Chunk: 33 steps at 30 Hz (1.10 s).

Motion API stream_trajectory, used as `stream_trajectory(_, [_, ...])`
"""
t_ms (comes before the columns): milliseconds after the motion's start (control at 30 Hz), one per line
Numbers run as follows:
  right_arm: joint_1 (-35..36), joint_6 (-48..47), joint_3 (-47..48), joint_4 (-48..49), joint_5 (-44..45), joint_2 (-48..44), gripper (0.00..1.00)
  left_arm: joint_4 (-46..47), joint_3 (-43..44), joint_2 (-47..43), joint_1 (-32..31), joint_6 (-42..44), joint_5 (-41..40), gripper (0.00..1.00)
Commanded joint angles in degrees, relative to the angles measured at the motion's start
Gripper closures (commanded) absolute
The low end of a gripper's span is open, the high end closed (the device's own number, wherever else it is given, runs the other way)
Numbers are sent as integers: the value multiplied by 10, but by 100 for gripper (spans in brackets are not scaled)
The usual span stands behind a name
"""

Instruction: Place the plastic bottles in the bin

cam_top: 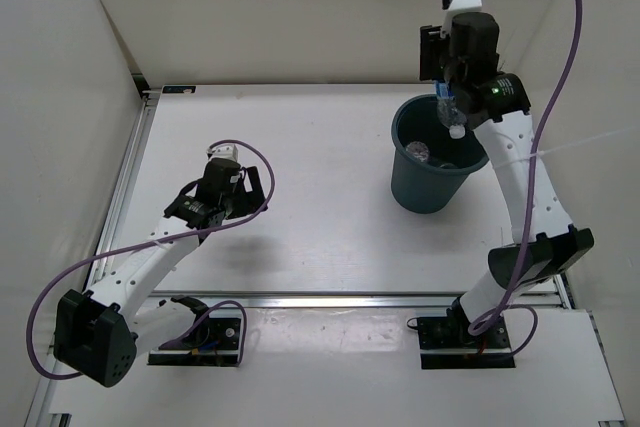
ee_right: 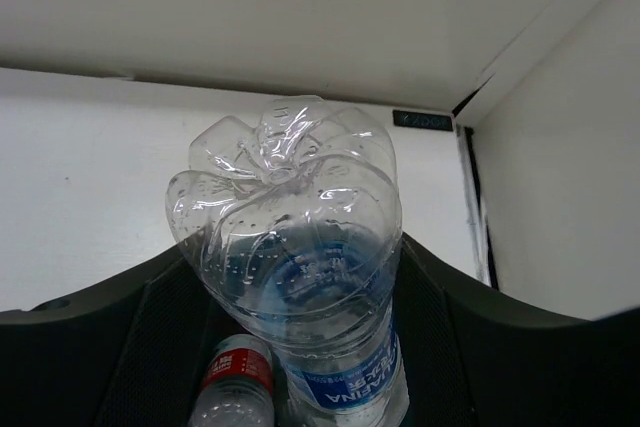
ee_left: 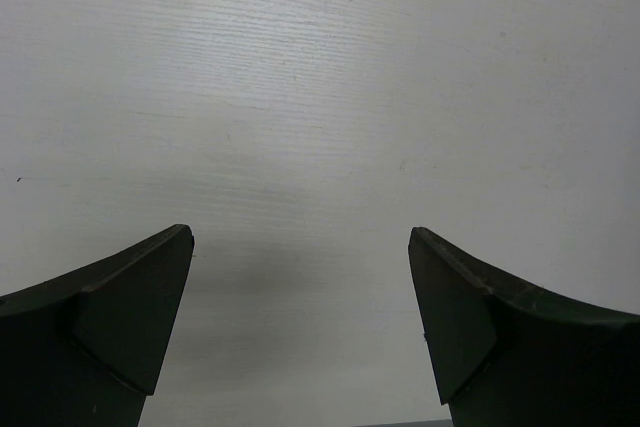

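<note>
Over the bin [cam_top: 430, 192], at the far right of the table [ee_left: 300, 67], the right gripper [cam_top: 449, 97] is clamped on the blue-labelled bottle [ee_right: 290, 247], which hangs cap down just above the rim. Inside the bin lie other bottles, a red-labelled bottle [ee_right: 232, 382] among them. Well apart to the left, the left gripper [ee_left: 300, 247] stands wide open above the table, holding nothing.
</note>
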Motion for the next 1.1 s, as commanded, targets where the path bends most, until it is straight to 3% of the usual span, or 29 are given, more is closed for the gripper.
stream_trajectory(0, [-35,59,-25,70,-89,-16,93,-5,18,-4,2,2,-7,0])
stream_trajectory(33, [-40,65,-33,70,-97,-16,91,-5,24,-4,2,2,-7,0])
stream_trajectory(133, [-47,77,-61,76,-114,-16,71,-5,24,-4,2,8,-13,0])
stream_trajectory(167, [-53,85,-66,76,-114,-22,43,-10,24,-4,2,8,-13,0])
stream_trajectory(300, [-53,122,-79,76,-95,-36,0,-10,34,-4,2,13,-18,0])
stream_trajectory(500, [-58,235,-91,13,-31,-79,0,-20,56,-9,19,18,-35,0])
stream_trajectory(600, [-92,247,-82,-63,-120,-84,0,-32,82,-15,31,24,-66,0])
stream_trajectory(667, [-131,247,-48,-135,-263,-62,0,-37,87,-20,37,31,-79,0])
stream_trajectory(767, [-154,283,-51,-177,-326,-62,0,-43,111,-21,51,37,-92,0])
stream_trajectory(900, [-168,257,-134,-143,-425,-107,0,-56,125,-14,64,42,-156,0])
stream_trajectory(1067, [-211,269,-171,-120,-466,-129,0,-77,130,-1,86,33,-268,0])
